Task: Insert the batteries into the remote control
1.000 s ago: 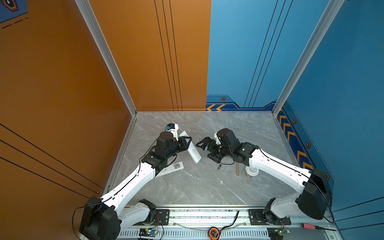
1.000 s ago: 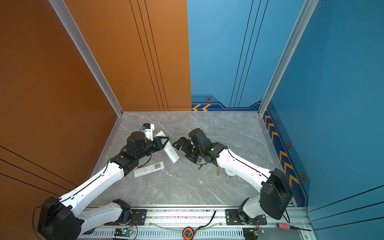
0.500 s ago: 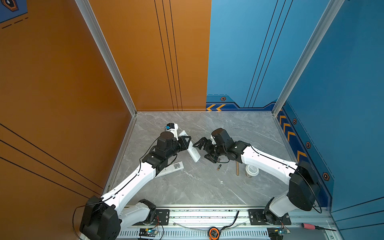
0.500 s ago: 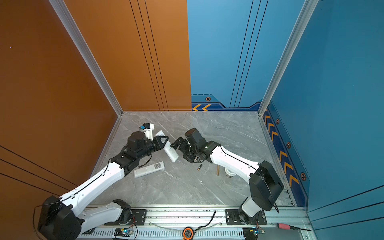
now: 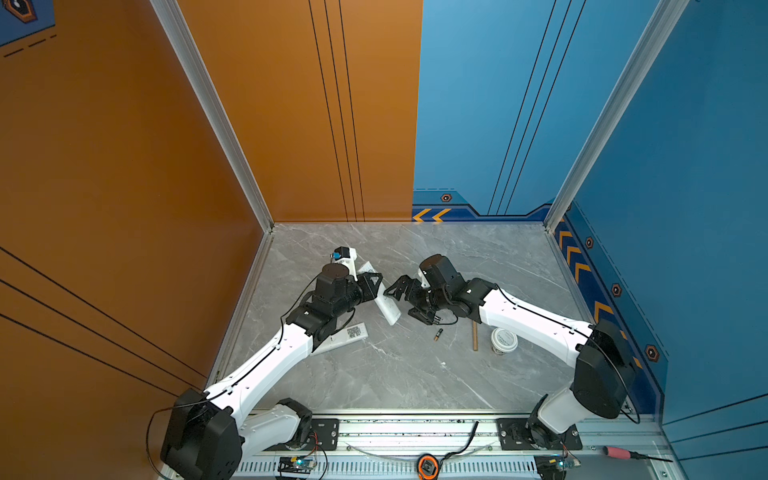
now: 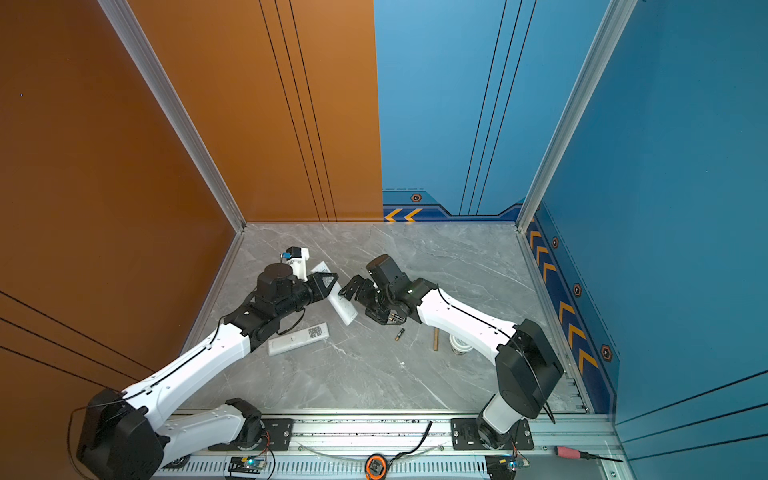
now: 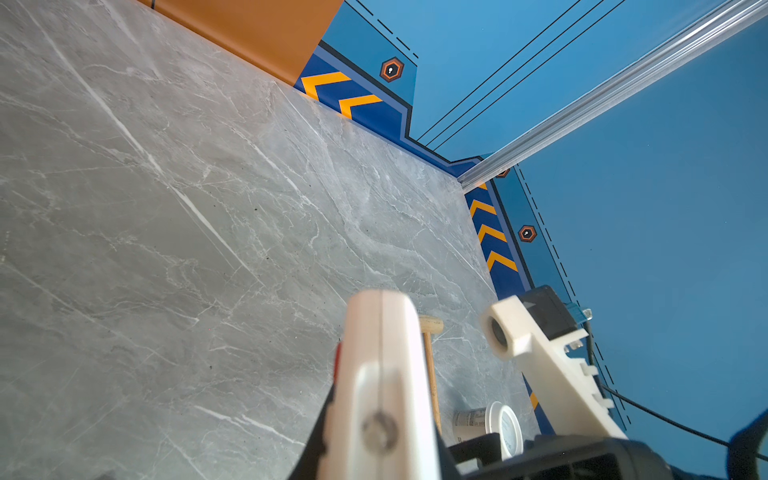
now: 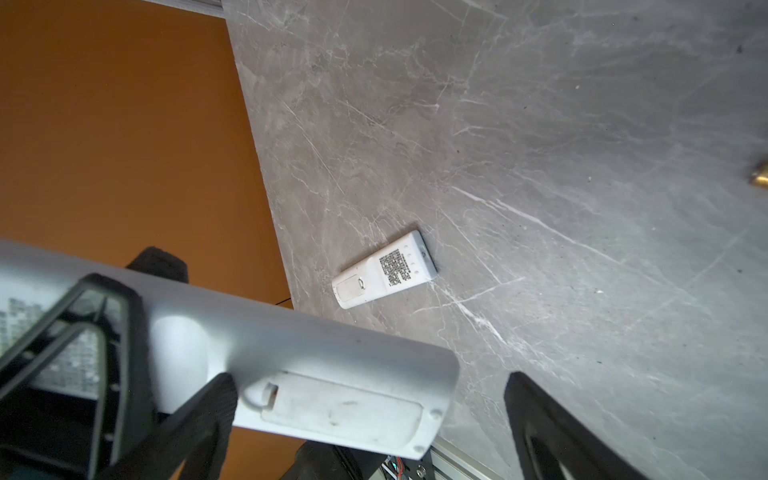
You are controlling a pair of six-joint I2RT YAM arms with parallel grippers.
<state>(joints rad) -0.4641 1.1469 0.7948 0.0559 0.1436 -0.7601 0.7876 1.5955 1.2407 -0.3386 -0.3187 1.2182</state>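
Observation:
My left gripper point(image 5: 374, 286) is shut on a white remote control point(image 5: 385, 305), holding it tilted above the table; in the left wrist view the remote control point(image 7: 382, 374) shows edge-on between the jaws. My right gripper point(image 5: 405, 301) is open right at the remote's lower end. In the right wrist view the closed battery cover point(image 8: 340, 411) lies between the spread fingers point(image 8: 548, 424). One battery point(image 5: 438, 333), black with a gold end, lies on the table nearer the front edge than the right gripper. A second white remote point(image 5: 347, 336) lies flat, back up, beside the left arm.
A wooden mallet point(image 5: 475, 336) and an upright white jar point(image 5: 503, 340) lie under the right forearm. Orange wall point(image 5: 166, 208) borders the left, blue wall point(image 5: 665, 208) the right. The rail point(image 5: 415, 428) runs along the front edge.
My right gripper has moved left, up to the lower end of the held remote, staying open. The left gripper and its remote have barely moved.

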